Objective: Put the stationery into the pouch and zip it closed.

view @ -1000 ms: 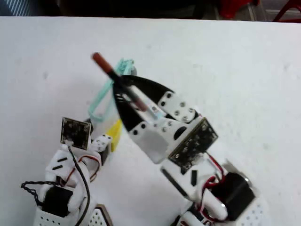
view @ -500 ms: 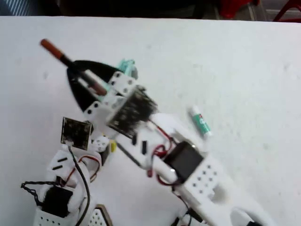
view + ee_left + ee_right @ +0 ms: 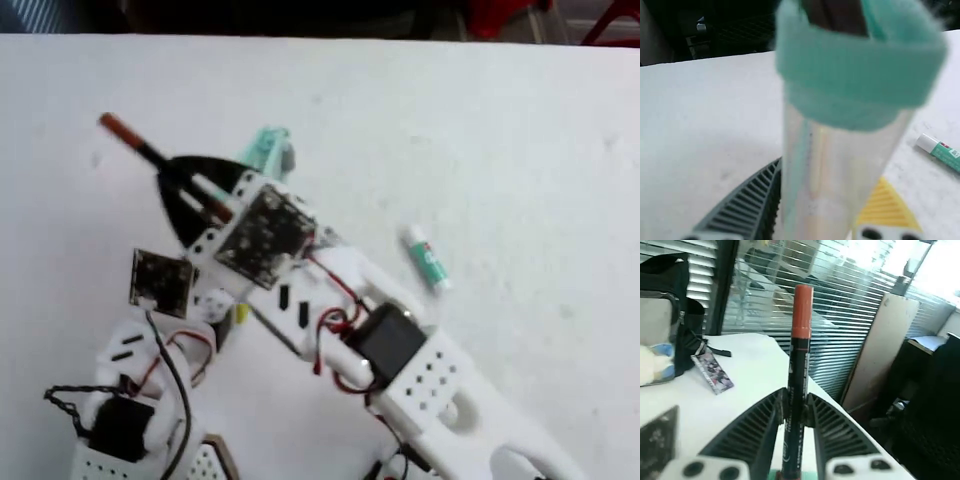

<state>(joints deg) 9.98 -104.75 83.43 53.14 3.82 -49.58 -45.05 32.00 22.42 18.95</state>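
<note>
My right gripper (image 3: 172,172) is shut on a black marker (image 3: 150,152) with an orange-red cap, held left of the table's middle; in the right wrist view the marker (image 3: 796,365) stands straight up between the black fingers of the gripper (image 3: 796,397). Just beside it lies the clear pouch (image 3: 268,150) with a teal edge. The left gripper (image 3: 815,227) is shut on the pouch (image 3: 840,150), whose teal mouth opens near the camera. In the high view the right arm hides the left gripper. A white and green glue stick (image 3: 425,257) lies on the table to the right, also (image 3: 939,149).
The white table (image 3: 500,130) has free room on its right and far sides. Its far edge runs along the top of the high view. The left arm's base (image 3: 125,420) sits at the front left, close under the right arm.
The right arm swung left with the marker, from the middle of the table to beside the pouch, then drew back slightly. The glue stick came out from under it. The left arm stayed still.
</note>
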